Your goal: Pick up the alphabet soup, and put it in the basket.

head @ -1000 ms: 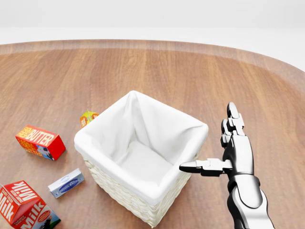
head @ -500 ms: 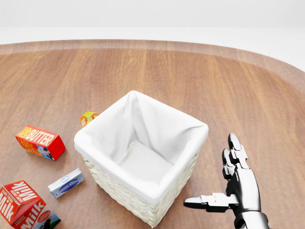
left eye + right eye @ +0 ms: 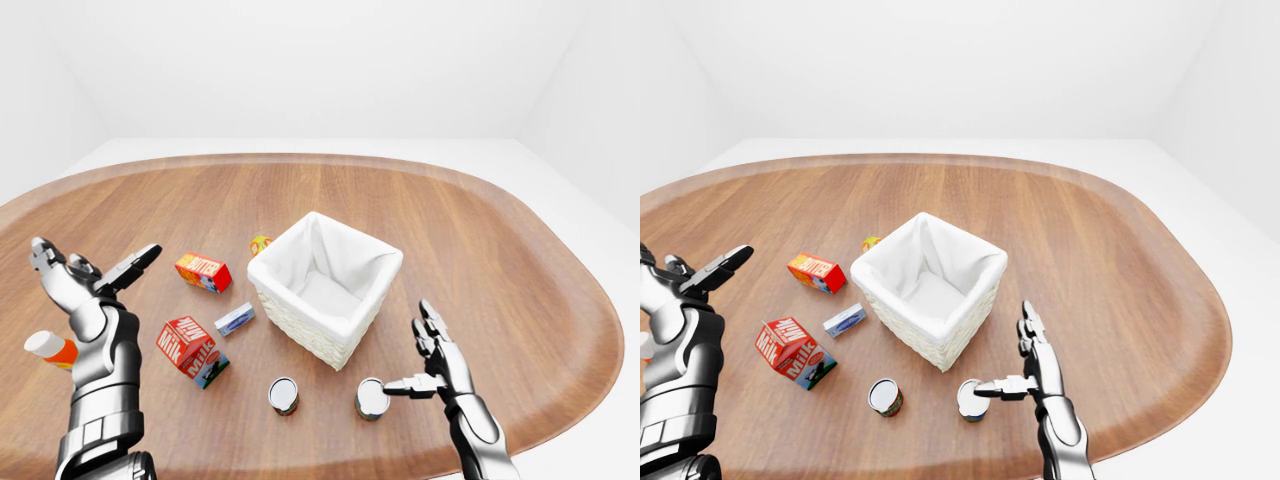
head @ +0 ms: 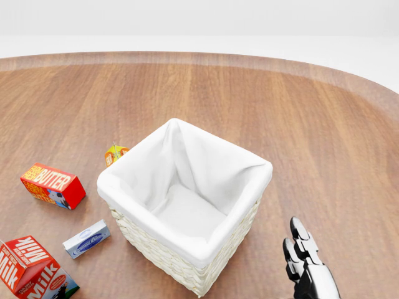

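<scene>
Right hand [image 3: 437,366] open, thumb near the alphabet soup [image 3: 372,398] beside basket [image 3: 325,287].

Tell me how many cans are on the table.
2. One can lies below the basket in the left-eye view; the other can is to its right, beside the right hand. None seems hidden.

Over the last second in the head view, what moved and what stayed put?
The right hand dropped steadily toward the view's bottom edge, away from the basket rim; only its open fingers now show. In the left-eye view its thumb sits beside a can, gripping nothing. Basket, butter box, milk carton and camera are unchanged.
</scene>
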{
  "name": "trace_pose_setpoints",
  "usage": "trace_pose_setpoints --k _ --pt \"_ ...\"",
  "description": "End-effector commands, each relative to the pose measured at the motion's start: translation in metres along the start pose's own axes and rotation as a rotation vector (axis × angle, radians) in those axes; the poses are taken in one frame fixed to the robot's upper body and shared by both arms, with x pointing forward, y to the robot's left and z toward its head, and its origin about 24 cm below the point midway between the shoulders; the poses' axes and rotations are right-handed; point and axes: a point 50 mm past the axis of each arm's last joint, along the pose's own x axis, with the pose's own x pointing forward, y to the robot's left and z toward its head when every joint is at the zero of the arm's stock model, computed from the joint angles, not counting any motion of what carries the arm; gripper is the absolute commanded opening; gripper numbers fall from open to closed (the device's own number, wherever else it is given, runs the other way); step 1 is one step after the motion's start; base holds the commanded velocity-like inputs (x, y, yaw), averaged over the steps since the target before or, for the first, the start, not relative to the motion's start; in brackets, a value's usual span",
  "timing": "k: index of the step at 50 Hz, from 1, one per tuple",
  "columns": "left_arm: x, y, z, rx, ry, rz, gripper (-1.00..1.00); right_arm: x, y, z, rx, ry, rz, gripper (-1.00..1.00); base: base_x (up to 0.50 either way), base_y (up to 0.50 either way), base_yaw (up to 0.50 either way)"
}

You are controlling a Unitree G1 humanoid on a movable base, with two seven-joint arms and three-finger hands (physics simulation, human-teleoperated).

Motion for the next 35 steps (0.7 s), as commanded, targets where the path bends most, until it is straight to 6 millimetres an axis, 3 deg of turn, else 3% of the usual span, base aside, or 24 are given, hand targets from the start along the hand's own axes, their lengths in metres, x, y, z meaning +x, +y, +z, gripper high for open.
trace_pose_setpoints --k 1,3,7,13,35 --pt "0.000 0.000 -0.001 0.003 0.002 0.000 1.00 -0.015 0.002 -0.024 0.008 0.101 0.034 1.00 0.00 0.00 0.00" --pt "0.000 0.000 -0.002 0.004 0.009 0.001 1.00 -0.015 0.004 -0.040 0.013 0.175 0.040 1.00 0.00 0.00 0.00" --pt "0.000 0.000 -0.003 0.006 0.013 0.000 1.00 -0.016 0.003 -0.052 0.007 0.228 0.032 1.00 0.00 0.00 0.00" --pt "0.001 0.000 -0.004 0.009 0.015 0.003 1.00 -0.020 0.000 -0.050 -0.012 0.225 0.031 1.00 0.00 0.00 0.00" --pt "0.000 0.000 -0.002 0.004 0.011 -0.002 1.00 -0.019 0.019 -0.046 -0.215 0.223 0.049 1.00 0.00 0.00 0.00"
